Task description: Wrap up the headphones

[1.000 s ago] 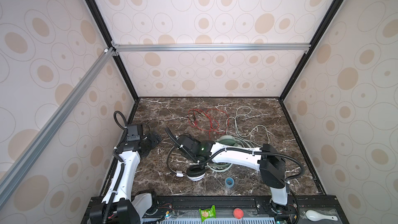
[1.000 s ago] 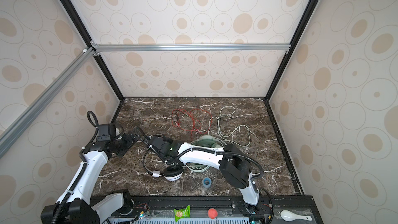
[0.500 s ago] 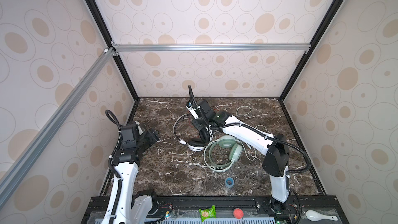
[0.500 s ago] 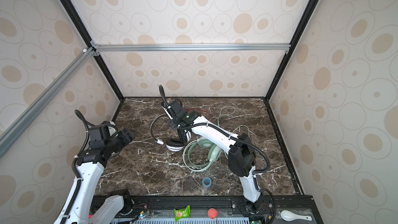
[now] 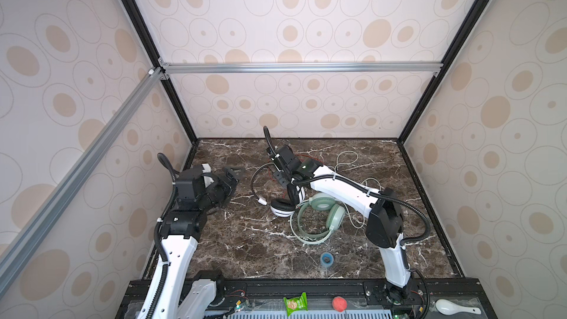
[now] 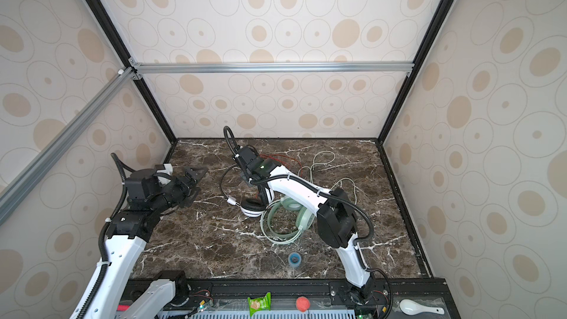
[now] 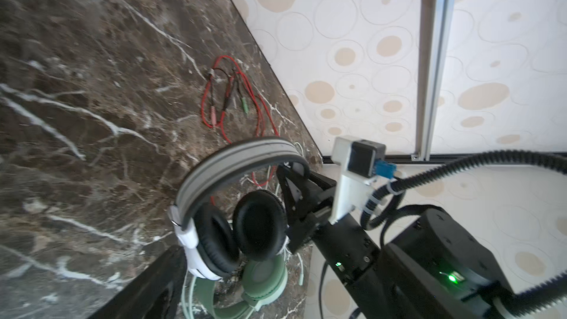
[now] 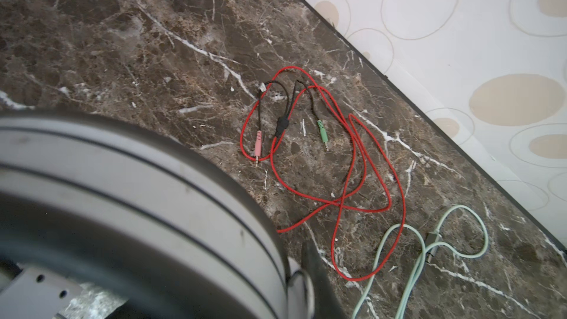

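Moved: since a second ago the right arm has carried the white-and-black over-ear headphones [image 5: 281,208] from the lower middle of both top views up to the centre, off the mint-green over-ear headphones [image 5: 336,219]; the left arm has risen and turned.
Right end effector [image 7: 290,179]: clenched on the grey headband of the white-and-black pair, which hangs upright with its black cushions facing each other.
Left end effector [image 5: 233,177]: released, fingers spread with nothing between them, left of centre and apart from the headband.
White-and-black pair: centre of the frame, lower cup just beside the mint-green pair; whether it touches the dark marble bench [image 5: 245,240] cannot be told.
Mint-green pair: lying flat on the bench, right of and below centre, partly under the right arm.
Thin red cable [image 8: 352,161]: loose loops on the bench toward the back wall, with pink and green plugs at its end.
Pale whitish-green cable [image 5: 346,158]: loose curves in the upper right part of the bench, beside the red loops.
Small blue roll [image 5: 326,258]: lower middle of the bench, close to the mint-green pair.
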